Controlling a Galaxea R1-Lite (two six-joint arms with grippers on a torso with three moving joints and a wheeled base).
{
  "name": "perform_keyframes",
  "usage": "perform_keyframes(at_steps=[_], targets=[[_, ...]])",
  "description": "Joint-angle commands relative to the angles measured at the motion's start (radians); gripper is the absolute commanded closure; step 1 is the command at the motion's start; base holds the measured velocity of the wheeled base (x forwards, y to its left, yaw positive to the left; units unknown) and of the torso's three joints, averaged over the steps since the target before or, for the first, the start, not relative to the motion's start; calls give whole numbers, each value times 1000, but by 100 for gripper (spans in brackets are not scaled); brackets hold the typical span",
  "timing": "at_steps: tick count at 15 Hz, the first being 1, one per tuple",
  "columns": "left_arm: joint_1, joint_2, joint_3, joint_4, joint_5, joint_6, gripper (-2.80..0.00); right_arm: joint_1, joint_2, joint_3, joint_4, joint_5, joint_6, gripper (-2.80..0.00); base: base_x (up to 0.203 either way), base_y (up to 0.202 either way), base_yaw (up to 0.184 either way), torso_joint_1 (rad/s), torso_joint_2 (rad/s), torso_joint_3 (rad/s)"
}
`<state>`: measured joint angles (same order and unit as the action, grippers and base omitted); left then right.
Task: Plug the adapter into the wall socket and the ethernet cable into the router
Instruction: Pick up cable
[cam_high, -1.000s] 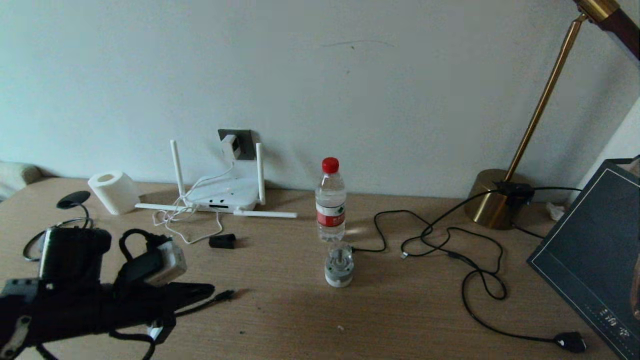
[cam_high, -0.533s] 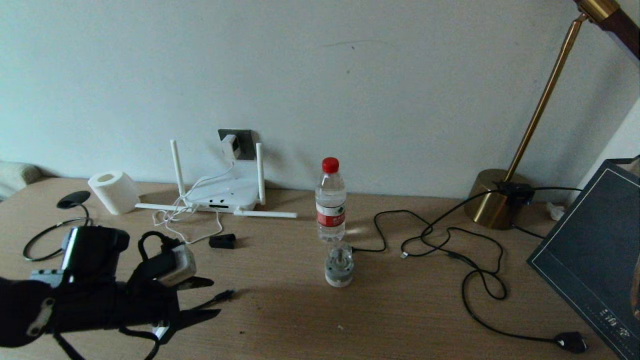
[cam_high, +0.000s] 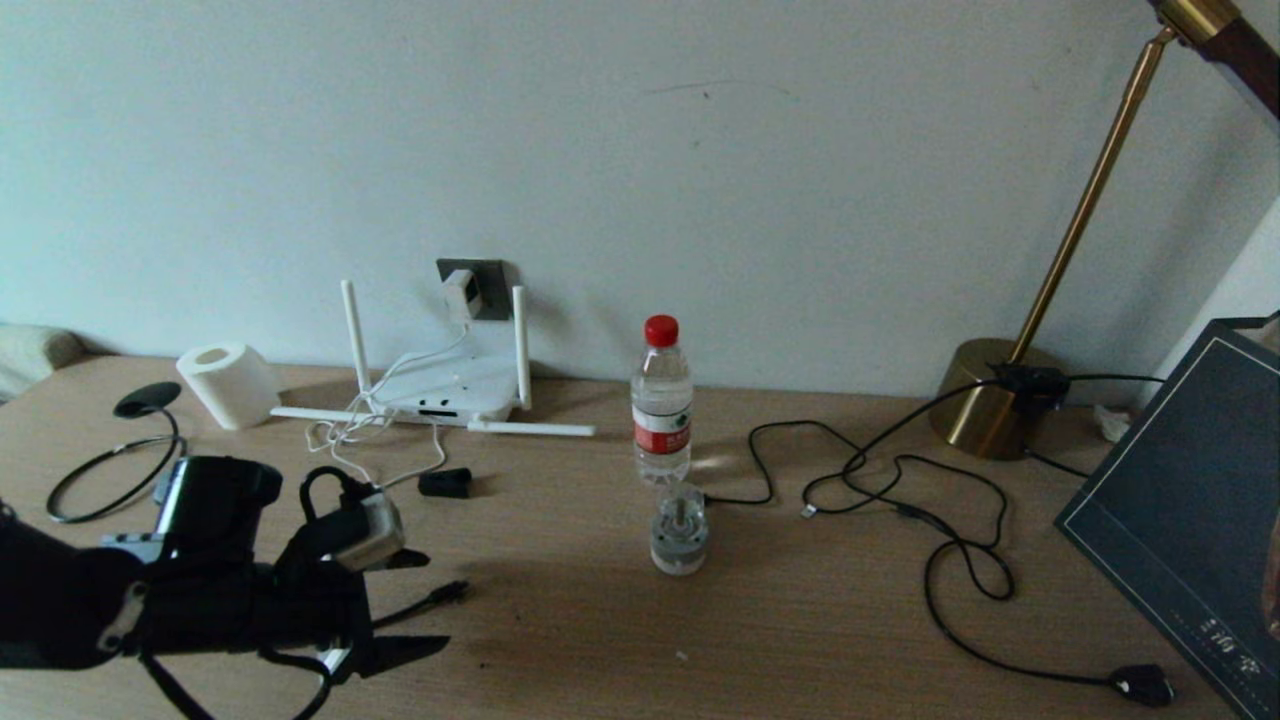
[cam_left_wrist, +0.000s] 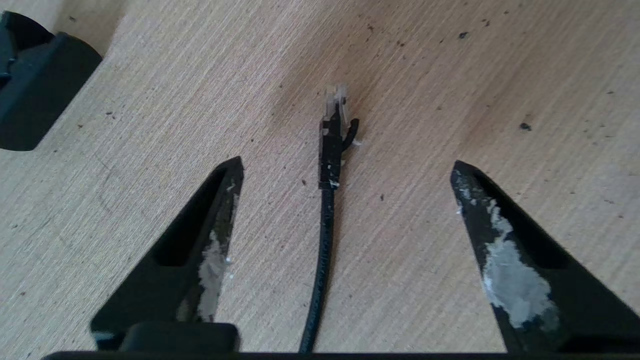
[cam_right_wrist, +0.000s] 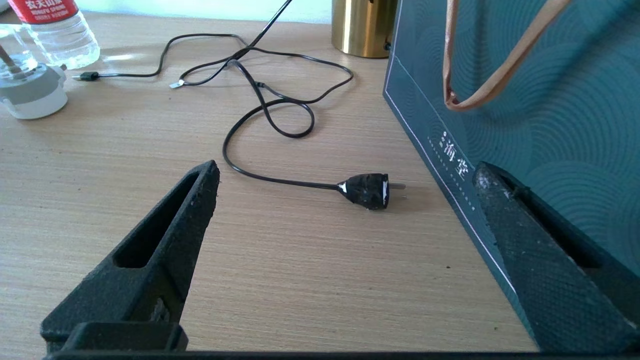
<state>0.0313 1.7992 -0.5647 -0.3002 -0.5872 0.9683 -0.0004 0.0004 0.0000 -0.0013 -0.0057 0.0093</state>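
Ethernet cable (cam_left_wrist: 325, 220) lies loose on the wooden surface (cam_high: 800, 620), its connector (cam_left_wrist: 332, 145) pointing away between the spread fingers (cam_left_wrist: 210, 235) of the left end effector (cam_high: 418, 603), which touches nothing. From the head view that end effector sits low at the surface's near left. Against the wall, the adapter (cam_high: 462, 293) sits in the wall socket (cam_high: 490, 285), its white cord dropping to the router (cam_high: 445, 390) just below. The right end effector (cam_right_wrist: 345, 172) hangs with fingers wide apart, near a black plug (cam_right_wrist: 367, 190).
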Motion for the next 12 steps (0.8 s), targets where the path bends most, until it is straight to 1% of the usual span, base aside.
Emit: perform_keyframes(at_steps=[1, 2, 7, 9, 12], targets=[[1, 19, -4, -2, -3, 6, -280, 0, 0, 0, 0, 0, 0, -280, 0, 0, 0, 0, 0, 0], [1, 25, -6, -2, -3, 6, 0, 0, 0, 0, 0, 0, 0, -280, 0, 0, 0, 0, 0, 0], [1, 35, -14, 0, -3, 6, 0, 0, 0, 0, 0, 0, 0, -280, 0, 0, 0, 0, 0, 0], [1, 32, -11, 20, -3, 6, 0, -1, 0, 0, 0, 0, 0, -280, 0, 0, 0, 0, 0, 0], [-21, -24, -11, 21, -5, 6, 0, 0, 0, 0, 0, 0, 0, -280, 0, 0, 0, 0, 0, 0]])
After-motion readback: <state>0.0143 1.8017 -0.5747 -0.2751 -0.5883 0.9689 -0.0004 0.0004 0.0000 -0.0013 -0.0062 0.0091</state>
